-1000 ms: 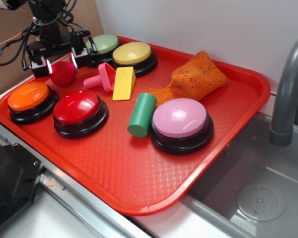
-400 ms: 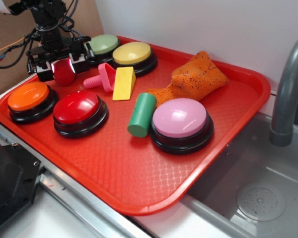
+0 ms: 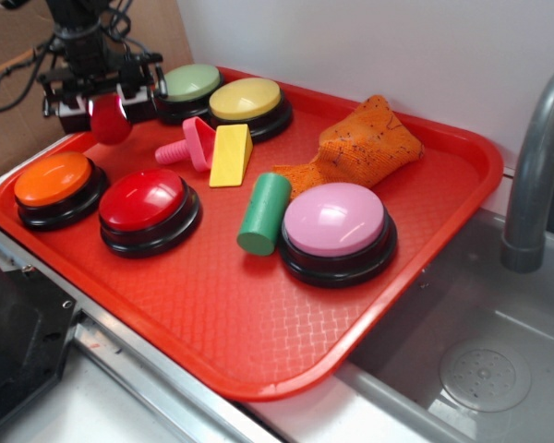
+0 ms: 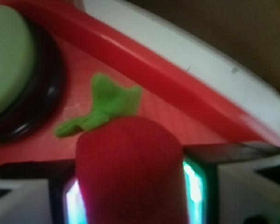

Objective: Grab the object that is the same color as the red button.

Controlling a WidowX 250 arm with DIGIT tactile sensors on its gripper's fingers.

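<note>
The object, a small matte red toy fruit [image 3: 109, 122] with a green stem [image 4: 107, 105], hangs above the far left corner of the red tray [image 3: 258, 332]. My gripper [image 3: 108, 103] is shut on it, one finger pressed to each side. In the wrist view the red fruit [image 4: 130, 168] fills the gap between the lit pads. The red button [image 3: 148, 199], a glossy dome on a black base, sits on the tray in front of the gripper.
On the tray stand an orange button [image 3: 54, 179], a green button [image 3: 192, 83], a yellow button [image 3: 246, 100] and a pink button [image 3: 335, 220]. A pink screw toy [image 3: 186, 144], yellow wedge [image 3: 231, 154], green cylinder [image 3: 264, 213] and orange cloth [image 3: 362, 143] lie between them. A sink [image 3: 480, 360] and faucet [image 3: 535, 175] are at right.
The gripper closed on the red fruit and has lifted it off the tray, moving up and slightly back to the left.
</note>
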